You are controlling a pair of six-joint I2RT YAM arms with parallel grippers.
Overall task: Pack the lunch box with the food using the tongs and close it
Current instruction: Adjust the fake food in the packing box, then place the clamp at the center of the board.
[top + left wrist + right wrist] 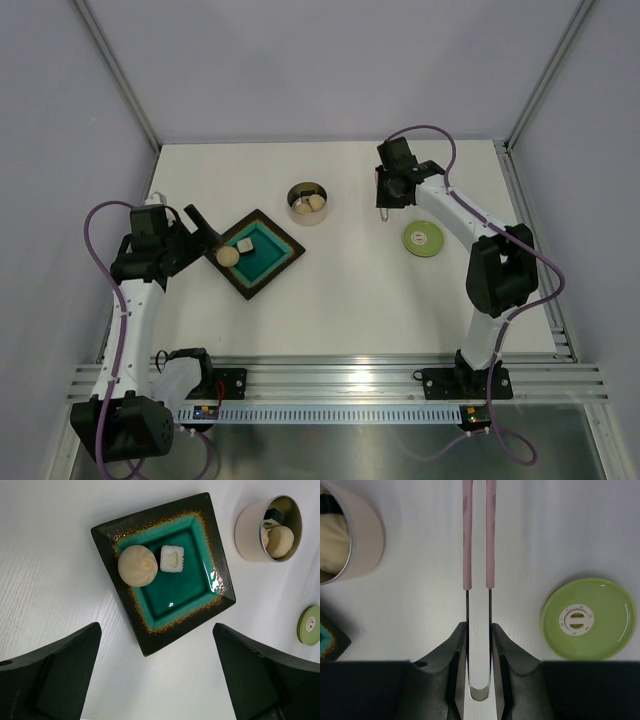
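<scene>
The steel lunch box point(308, 203) stands at mid-table with a beige ball point(280, 540) and another piece inside. Its light-green lid point(424, 239) lies flat to the right, also seen in the right wrist view point(587, 618). One dough ball point(137, 566) and one pale cube point(172, 558) of the food rest on the teal tray point(185, 590). My right gripper point(478, 627) is shut on the bent end of the pink tongs point(467, 540), held over the table between lunch box point(362, 535) and lid, tips empty. My left gripper point(156, 626) hovers open by the tray's left corner.
The dark square tray point(283, 262) lies left of centre, rotated like a diamond. Grey walls with metal posts close in the white table on the left, back and right. An aluminium rail with the arm bases point(330, 385) runs along the near edge.
</scene>
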